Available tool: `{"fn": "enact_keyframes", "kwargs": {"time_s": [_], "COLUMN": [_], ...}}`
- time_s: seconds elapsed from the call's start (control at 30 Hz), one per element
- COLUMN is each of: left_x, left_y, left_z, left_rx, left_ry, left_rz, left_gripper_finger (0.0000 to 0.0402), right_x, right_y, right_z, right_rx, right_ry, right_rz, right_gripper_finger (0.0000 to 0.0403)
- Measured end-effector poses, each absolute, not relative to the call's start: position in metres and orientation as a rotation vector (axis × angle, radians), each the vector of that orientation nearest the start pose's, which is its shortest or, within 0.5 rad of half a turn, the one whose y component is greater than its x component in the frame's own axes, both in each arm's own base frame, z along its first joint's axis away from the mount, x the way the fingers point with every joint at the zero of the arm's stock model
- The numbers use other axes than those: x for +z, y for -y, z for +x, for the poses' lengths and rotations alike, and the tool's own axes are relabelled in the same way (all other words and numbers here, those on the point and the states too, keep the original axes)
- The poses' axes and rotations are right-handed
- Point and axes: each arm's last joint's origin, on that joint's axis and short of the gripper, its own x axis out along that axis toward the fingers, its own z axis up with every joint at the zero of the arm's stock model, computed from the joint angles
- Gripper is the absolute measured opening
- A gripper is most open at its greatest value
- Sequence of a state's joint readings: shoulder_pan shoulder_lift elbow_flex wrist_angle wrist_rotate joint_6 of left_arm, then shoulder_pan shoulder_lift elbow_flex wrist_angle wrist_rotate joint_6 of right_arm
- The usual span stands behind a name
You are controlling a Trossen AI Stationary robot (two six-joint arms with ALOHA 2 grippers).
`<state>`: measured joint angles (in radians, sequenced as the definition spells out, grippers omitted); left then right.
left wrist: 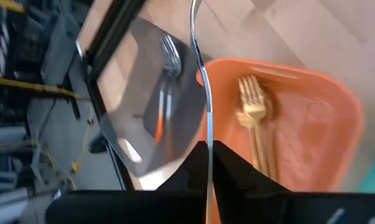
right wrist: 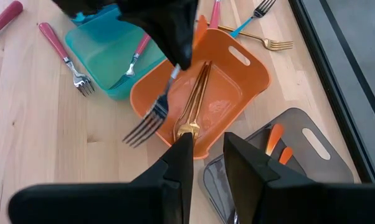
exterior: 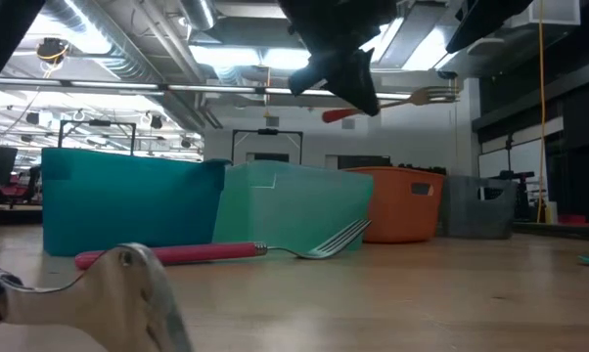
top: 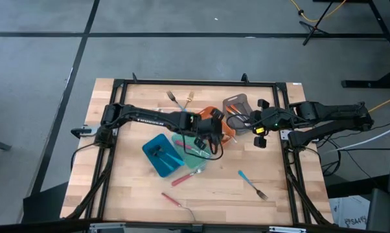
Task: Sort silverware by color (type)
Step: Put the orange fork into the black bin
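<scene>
My left gripper (top: 210, 137) hangs over the orange tray (top: 219, 123), shut on a fork (right wrist: 144, 124) with a silver head. In the low view the fork's reddish handle end (exterior: 339, 114) shows behind the fingers. Gold forks (right wrist: 194, 106) lie in the orange tray. Orange-handled forks (right wrist: 275, 140) lie in the grey tray (top: 237, 105). A pink-handled fork (right wrist: 134, 59) lies in the teal tray (top: 194, 154), beside the blue tray (top: 161, 155). My right gripper (right wrist: 206, 155) waits open above the table's right side, with nothing between its fingers. My left gripper pinches the fork between its two fingers on the thin metal stem (left wrist: 207, 134) between handle and head. The fingers slant down toward the near right. The head (exterior: 433, 95) sticks out past the fingertips, and the fork hangs clear above the orange tray.
Loose on the wood lie pink-handled forks (top: 179, 200) (top: 182, 178) near the front, a blue-handled fork (top: 253, 184) at the right front, and a fork (top: 175, 98) and a gold fork (top: 190, 97) near the far edge. A black frame (top: 195, 83) rims the table.
</scene>
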<state>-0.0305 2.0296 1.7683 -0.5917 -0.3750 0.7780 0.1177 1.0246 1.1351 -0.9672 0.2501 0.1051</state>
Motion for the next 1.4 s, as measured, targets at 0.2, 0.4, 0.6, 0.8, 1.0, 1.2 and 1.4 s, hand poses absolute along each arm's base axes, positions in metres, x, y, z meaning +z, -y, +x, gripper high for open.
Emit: {"fn": "enact_keyframes", "kwargs": {"time_s": [0.2,0.4,0.6,0.8,1.0,1.2,1.4], "left_x": [0.269,0.269,0.255,0.235,0.221,0.200,0.181], "left_y": [-0.021,-0.044,-0.062,-0.078,-0.094,-0.109,-0.117], "left_z": [0.458,0.464,0.478,0.493,0.502,0.511,0.514], "left_rx": [-0.062,-0.113,-0.115,-0.113,-0.092,-0.057,-0.060], "left_ry": [-0.851,-0.767,-0.708,-0.639,-0.552,-0.507,-0.536], "left_rz": [0.979,1.007,1.123,1.200,1.213,1.205,1.196], "left_gripper_finger": [0.0002,0.0002,0.0002,0.0002,0.0002,0.0002,0.0003], "right_x": [0.343,0.343,0.344,0.344,0.345,0.346,0.346], "right_y": [-0.014,-0.014,-0.014,-0.014,-0.015,-0.015,-0.015], "right_z": [0.182,0.182,0.183,0.183,0.185,0.185,0.185], "right_rx": [-0.168,-0.168,-0.169,-0.170,-0.168,-0.170,-0.170], "right_ry": [-0.834,-0.834,-0.829,-0.825,-0.801,-0.797,-0.797], "right_rz": [-0.058,-0.058,-0.057,-0.055,-0.050,-0.050,-0.050], "right_gripper_finger": [0.0081,0.0081,0.0081,0.0081,0.0081,0.0081,0.0081]}}
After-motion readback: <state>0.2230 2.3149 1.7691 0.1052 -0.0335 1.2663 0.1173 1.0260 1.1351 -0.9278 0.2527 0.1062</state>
